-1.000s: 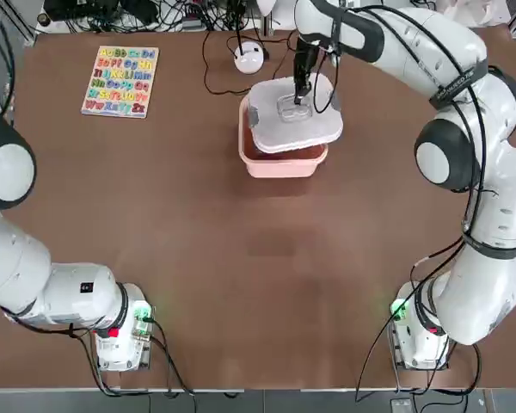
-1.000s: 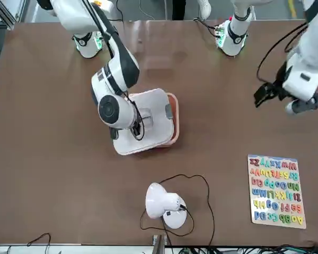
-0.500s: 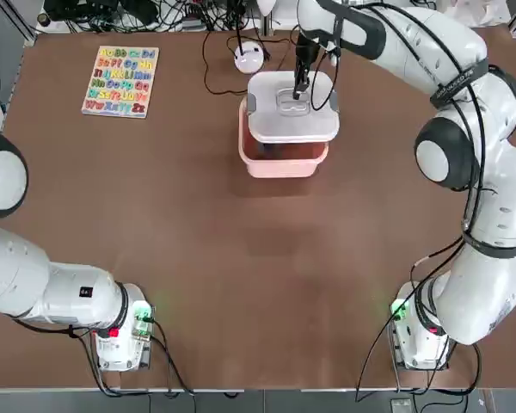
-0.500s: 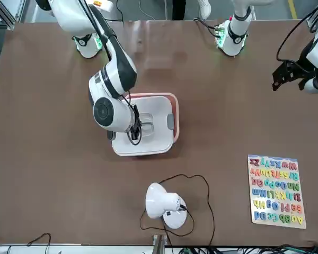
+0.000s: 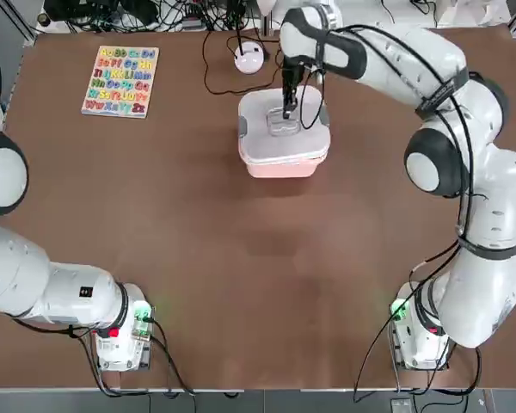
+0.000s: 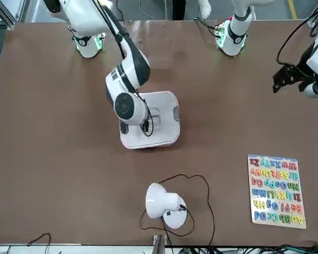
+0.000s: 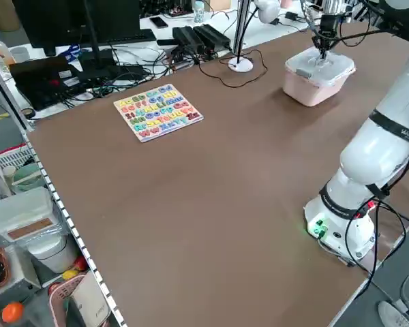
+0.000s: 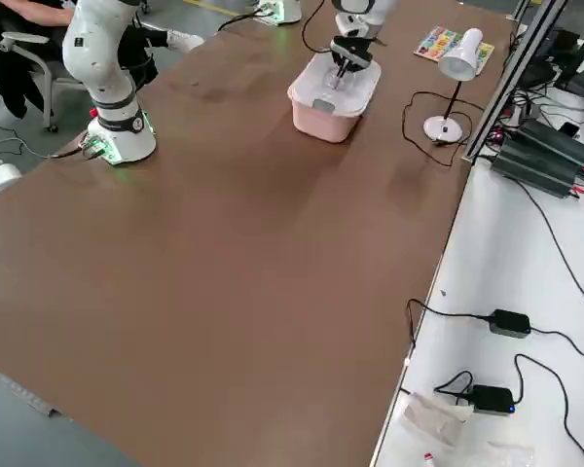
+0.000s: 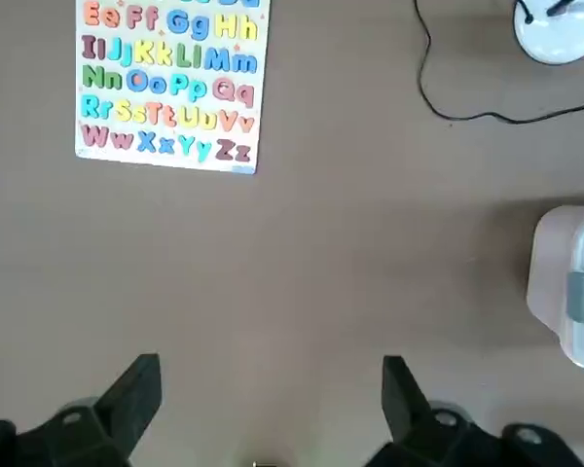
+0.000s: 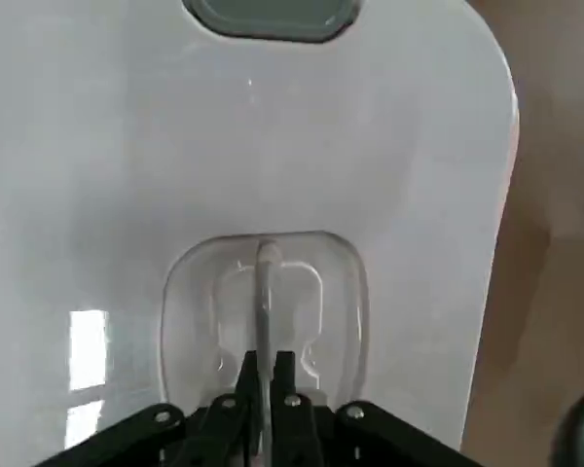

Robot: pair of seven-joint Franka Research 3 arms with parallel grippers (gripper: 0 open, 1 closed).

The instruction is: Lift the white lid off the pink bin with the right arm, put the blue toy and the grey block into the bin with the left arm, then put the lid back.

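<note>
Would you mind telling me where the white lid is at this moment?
In the top view the white lid sits on the pink bin at the table's far middle, just short of the desk lamp, its handle held by the right gripper.

Under the dark right gripper [image 10: 261, 375] we see the white lid [image 5: 279, 129], its handle [image 10: 263, 292] clear, its side clips [image 6: 175, 112] grey; below it the pale pink bin [image 5: 284, 163]; beyond it a white lamp [image 6: 164, 203]; the brown table [image 5: 241, 258]; the many-coloured alphabet board [image 5: 120, 81].
</note>
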